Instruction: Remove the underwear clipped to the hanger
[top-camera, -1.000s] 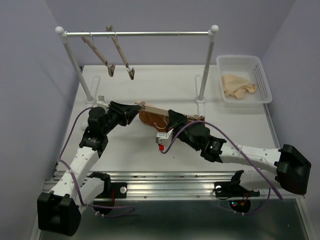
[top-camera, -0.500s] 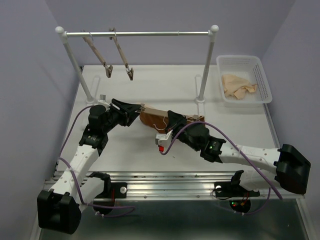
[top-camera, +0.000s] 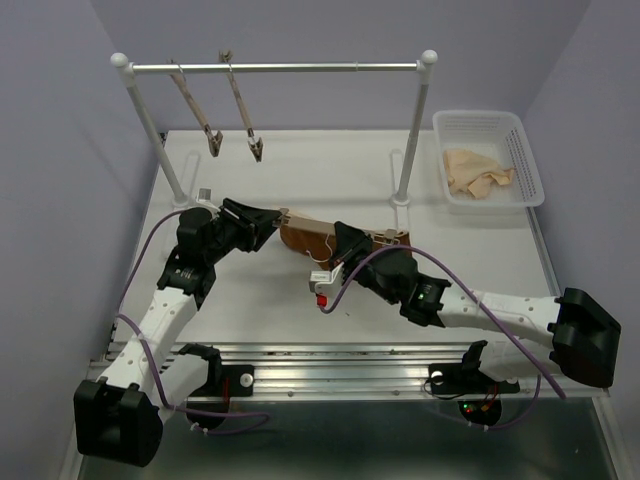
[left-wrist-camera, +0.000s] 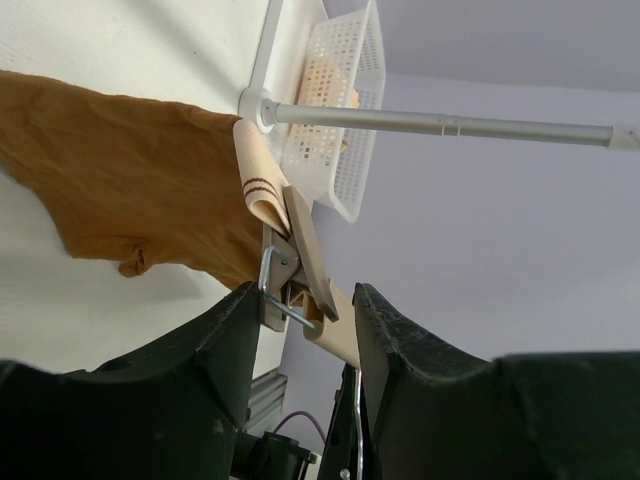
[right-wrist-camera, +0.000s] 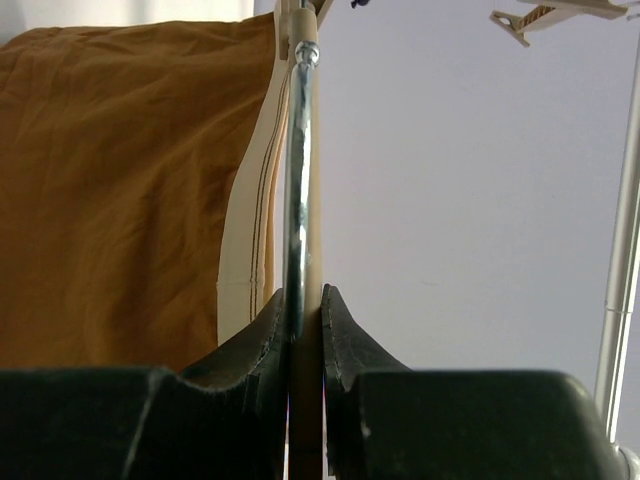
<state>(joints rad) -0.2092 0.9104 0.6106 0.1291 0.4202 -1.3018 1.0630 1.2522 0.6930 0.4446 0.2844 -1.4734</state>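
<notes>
The left pincer (left-wrist-camera: 305, 292) stands half released, its jaws straddling the metal spring clip (left-wrist-camera: 288, 280) directly ahead; whether they press it is unclear. The rust-brown soft fabric underwear (left-wrist-camera: 130, 190) spreads just beyond that clip, low over the white bench (top-camera: 250, 300). The light wooden straight-bar hanger (top-camera: 300, 216) runs lengthwise away to the right pincer (right-wrist-camera: 300, 300), which is clenched on its wooden bar. Compared with a second ago, the left jaws stand wider.
</notes>
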